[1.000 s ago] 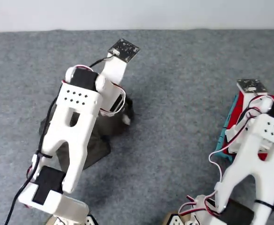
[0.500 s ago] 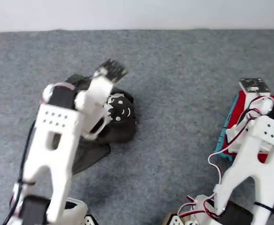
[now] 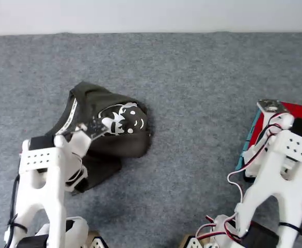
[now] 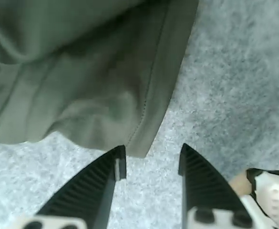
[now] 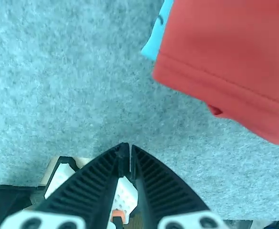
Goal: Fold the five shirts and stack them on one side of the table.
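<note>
The dark shirt [image 3: 107,129] lies bunched and half folded on the grey table [image 3: 202,77], print up. Our left gripper [image 4: 151,164] hangs just over its hem corner, jaws apart and empty. If we close there, we may pinch a single layer or drag the hem, and the fold would slump open. Well right of the dark shirt, our right gripper [image 5: 129,152], jaws together, sits beside a red shirt [image 5: 230,62] lying on a light blue shirt [image 5: 157,26]. We count three shirts and two grippers.
</note>
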You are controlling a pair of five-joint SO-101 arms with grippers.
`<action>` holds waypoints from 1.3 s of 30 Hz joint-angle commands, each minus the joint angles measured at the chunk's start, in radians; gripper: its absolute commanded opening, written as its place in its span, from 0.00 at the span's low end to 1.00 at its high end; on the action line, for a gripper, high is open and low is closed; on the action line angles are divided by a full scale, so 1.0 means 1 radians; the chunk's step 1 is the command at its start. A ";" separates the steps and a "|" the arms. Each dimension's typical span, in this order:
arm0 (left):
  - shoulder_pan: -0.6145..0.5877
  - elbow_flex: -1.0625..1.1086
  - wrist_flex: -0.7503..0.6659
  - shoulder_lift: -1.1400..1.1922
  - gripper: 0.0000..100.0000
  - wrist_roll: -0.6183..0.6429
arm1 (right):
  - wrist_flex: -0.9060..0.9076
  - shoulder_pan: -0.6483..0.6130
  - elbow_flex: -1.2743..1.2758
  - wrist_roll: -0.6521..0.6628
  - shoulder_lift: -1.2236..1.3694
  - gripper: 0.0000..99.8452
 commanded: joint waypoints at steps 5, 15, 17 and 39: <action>-0.012 0.085 -0.152 -0.034 0.19 -0.017 | 0.039 -0.007 -0.003 -0.005 -0.041 0.01; -0.012 0.088 -0.180 -0.032 0.19 -0.020 | 0.039 -0.008 -0.003 -0.008 -0.041 0.01; -0.023 0.085 -0.180 -0.032 0.19 -0.021 | 0.039 -0.008 -0.003 -0.008 -0.041 0.01; -0.103 -0.085 -0.245 0.411 0.09 -0.014 | 0.038 -0.008 -0.003 -0.009 -0.041 0.01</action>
